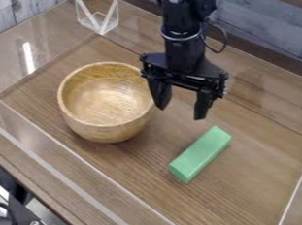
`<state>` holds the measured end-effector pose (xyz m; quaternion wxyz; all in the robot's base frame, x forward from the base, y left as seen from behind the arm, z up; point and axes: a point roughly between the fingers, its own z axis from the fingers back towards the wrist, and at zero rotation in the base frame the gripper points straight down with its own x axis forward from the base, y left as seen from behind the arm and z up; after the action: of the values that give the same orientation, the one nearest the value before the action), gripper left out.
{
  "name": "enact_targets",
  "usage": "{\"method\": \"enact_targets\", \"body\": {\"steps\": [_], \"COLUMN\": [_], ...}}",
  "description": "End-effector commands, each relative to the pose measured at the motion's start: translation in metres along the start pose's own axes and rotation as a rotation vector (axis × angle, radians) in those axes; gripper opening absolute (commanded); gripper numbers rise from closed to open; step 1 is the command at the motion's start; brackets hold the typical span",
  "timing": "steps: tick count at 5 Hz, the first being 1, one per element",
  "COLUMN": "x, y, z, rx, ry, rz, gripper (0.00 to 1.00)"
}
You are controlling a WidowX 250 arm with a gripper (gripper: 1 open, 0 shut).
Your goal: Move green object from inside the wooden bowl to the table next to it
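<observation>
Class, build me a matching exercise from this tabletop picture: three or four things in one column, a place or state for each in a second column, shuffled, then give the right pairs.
Column one:
1. green object
2. wooden bowl
3. claw
4. table

Column two:
A. round, with nothing inside it
B. open, holding nothing, pointing down
C. lying flat on the tabletop, to the right of the bowl in the picture
D. brown wood grain, edged by clear walls

Pairs: 1-C, 2-A, 3-B, 4-D
</observation>
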<state>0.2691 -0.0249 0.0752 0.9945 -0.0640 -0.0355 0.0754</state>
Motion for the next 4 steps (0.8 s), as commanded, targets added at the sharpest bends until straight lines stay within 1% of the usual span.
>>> {"method": "enact_targets", "body": {"steps": [1, 3, 4], "x": [0.009, 0.02, 0.018], "y": [-0.007, 0.005, 0.004], "z": [0.016, 0.015, 0.014], "rx": [-0.005, -0.008, -0.008], "ry": [-0.049, -0.025, -0.016], "rz": [-0.02, -0.15, -0.183], "gripper": [1.0, 1.0, 1.0]}}
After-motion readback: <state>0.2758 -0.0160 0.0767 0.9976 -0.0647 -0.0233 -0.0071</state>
